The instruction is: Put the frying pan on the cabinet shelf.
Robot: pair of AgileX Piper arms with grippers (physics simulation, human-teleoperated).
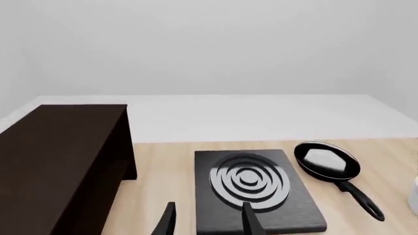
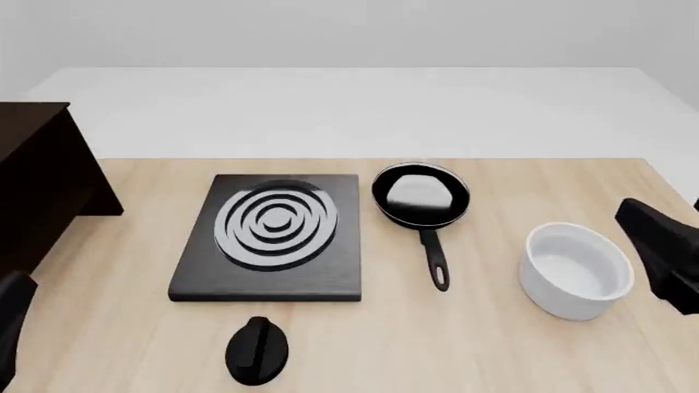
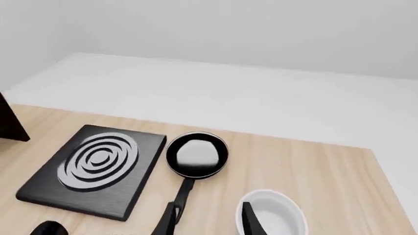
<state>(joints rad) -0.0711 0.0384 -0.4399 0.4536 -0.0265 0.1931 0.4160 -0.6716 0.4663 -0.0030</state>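
- Front view: frying pan (image 2: pixel 421 195) lies on the table just right of the hob (image 2: pixel 273 236), handle toward the near edge; cabinet (image 2: pixel 38 180) at far left.
- Right gripper (image 3: pixel 209 219) spread, empty, hovering beside the white bowl; left gripper (image 1: pixel 207 220) also spread.
- Risk: a thin-handle pinch could let the pan swivel, or the fingers could nudge the white bowl (image 2: pixel 577 272).

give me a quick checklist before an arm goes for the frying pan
1. Frying pan resting flat on the table: ok.
2. Pan handle free, pointing toward the arms, apart from hob and white bowl: ok.
3. Right gripper fingers apart, empty: ok.
4. Left gripper fingers apart, empty: ok.
5. Cabinet shelf clear to receive the pan: cannot tell, shelf not visible.
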